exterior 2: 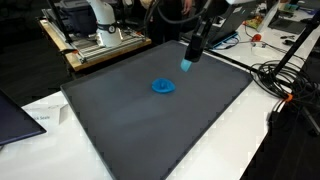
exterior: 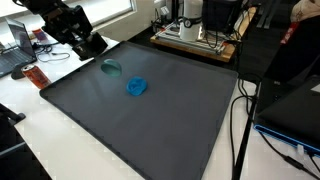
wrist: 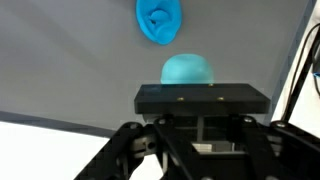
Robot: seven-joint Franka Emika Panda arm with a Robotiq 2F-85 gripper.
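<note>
— Now, position of the nearest item?

— I read the teal rounded object held in the gripper above the dark grey mat. In the wrist view it sits straight ahead of the tool housing, roughly centred.

— Contact status?

— In an exterior view the gripper hangs above the mat, with the teal rounded object at its tip. I see the object held.

— Finger state?

— I cannot tell whether the fingers are spread or pressed together. The black housing covers them in the wrist view, and both exterior views show them too small to judge.

— Surroundings?

— A blue ear-shaped object lies on the mat, apart from the teal one, toward the mat's middle. The mat rests on a white table. Black cables trail along one side of the mat. A laptop stands on the table behind the arm. A machine on a wooden board stands beyond the mat's far edge.
</note>
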